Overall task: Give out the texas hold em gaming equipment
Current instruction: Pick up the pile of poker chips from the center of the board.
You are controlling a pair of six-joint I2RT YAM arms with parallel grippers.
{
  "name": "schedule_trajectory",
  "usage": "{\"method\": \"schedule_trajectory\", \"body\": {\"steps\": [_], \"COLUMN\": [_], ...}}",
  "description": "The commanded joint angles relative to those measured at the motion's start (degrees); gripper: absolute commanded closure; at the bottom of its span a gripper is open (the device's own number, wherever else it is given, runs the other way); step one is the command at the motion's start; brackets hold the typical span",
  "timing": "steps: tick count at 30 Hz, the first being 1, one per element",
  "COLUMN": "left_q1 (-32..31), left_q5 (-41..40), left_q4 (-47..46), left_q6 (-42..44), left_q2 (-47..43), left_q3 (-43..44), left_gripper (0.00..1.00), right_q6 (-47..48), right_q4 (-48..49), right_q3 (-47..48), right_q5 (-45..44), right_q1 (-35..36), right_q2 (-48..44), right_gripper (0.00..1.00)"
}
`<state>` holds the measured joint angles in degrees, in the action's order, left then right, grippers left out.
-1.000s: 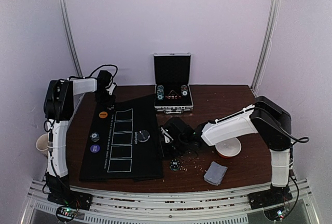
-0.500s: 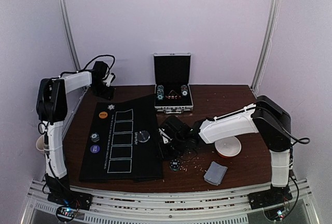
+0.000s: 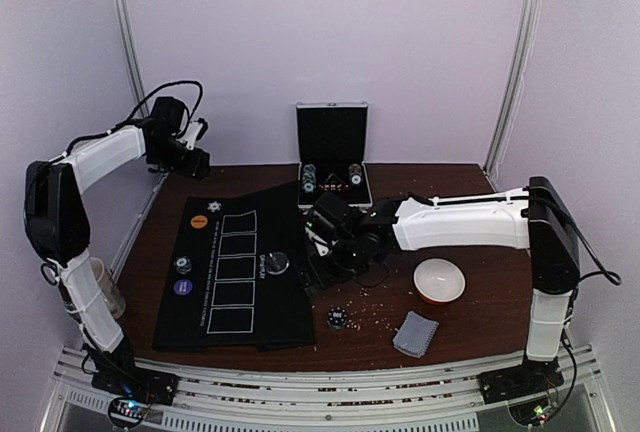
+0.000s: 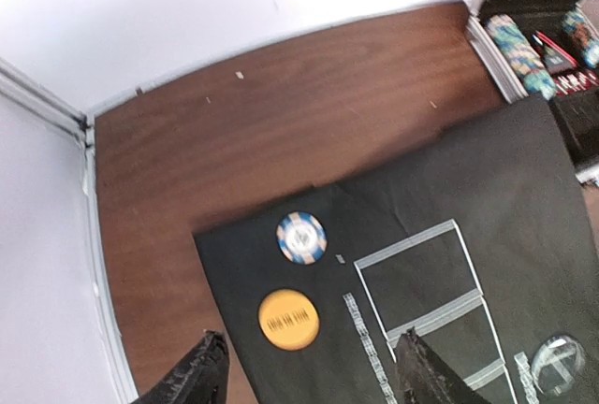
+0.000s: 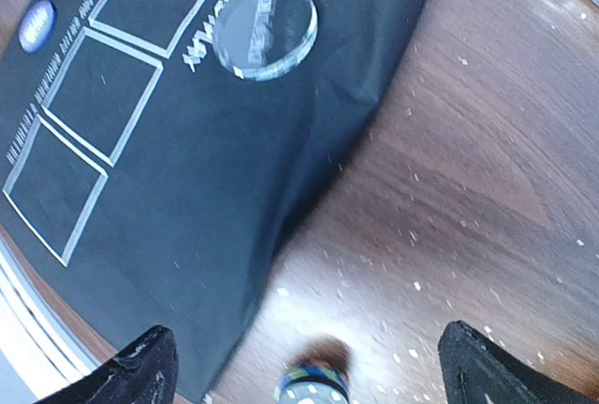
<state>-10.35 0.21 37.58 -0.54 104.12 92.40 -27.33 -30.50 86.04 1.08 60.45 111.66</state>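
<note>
On the black mat lie an orange button, a blue-white chip, another chip, a purple button and a clear round button. A small chip stack stands on the bare wood, with a grey-blue cloth to its right. My left gripper hangs open above the orange button and the blue-white chip. My right gripper is open and empty, high over the chip stack beside the mat's edge.
An open metal case holding chip rolls stands at the back. A white bowl, red outside, sits right of centre. A beige mug stands off the table's left side. White crumbs dot the wood around the chip stack.
My right gripper opened and drew back and up from the chip stack. My left arm lifted back-left off the mat's far corner, opening wider and uncovering the blue-white chip there.
</note>
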Motion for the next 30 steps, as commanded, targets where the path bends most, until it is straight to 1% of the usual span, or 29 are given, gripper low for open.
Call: {"method": "schedule_trajectory", "body": {"steps": [1, 6, 10, 14, 15, 17, 20, 23, 30], "left_q1": [-1.73, -4.98, -7.45, -8.19, -8.17, -8.23, -8.28, -8.25, -8.26], "left_q5": [3.20, 3.03, 2.17, 2.13, 2.02, 1.94, 2.19, 2.00, 1.85], "left_q4": [1.51, 1.73, 2.31, 2.32, 2.32, 2.32, 2.32, 2.32, 2.32], "left_q6": [-1.62, -0.99, -0.09, 0.23, 0.26, 0.34, 0.35, 0.40, 0.45], "left_q2": [-5.96, -9.76, -9.95, -9.74, -9.65, -9.40, -9.17, -9.11, -9.08], "left_q3": [-5.60, -10.68, -11.60, -11.57, -11.55, -11.59, -11.61, -11.66, -11.74], "left_gripper": [0.35, 0.33, 0.33, 0.33, 0.33, 0.32, 0.32, 0.32, 0.32], "right_q6": [5.90, 7.80, 9.14, 9.73, 9.75, 9.80, 9.84, 10.23, 10.22], "right_q4": [-12.62, -17.00, -19.85, -20.95, -21.23, -21.79, -22.46, -22.68, -24.11], "right_q3": [1.62, 4.26, 6.19, 6.42, 6.47, 6.59, 6.91, 7.08, 7.24], "right_q5": [-5.03, -3.99, -3.29, -2.05, -2.47, -2.93, -3.12, -2.40, -1.35], "right_q1": [2.72, 3.74, 3.84, 4.39, 4.57, 4.64, 4.93, 5.39, 5.89], "right_q2": [0.98, 4.60, 7.46, 9.28, 9.94, 11.27, 12.92, 13.81, 14.91], "right_gripper": [0.00, 0.00, 0.00, 0.00, 0.02, 0.09, 0.22, 0.31, 0.60]}}
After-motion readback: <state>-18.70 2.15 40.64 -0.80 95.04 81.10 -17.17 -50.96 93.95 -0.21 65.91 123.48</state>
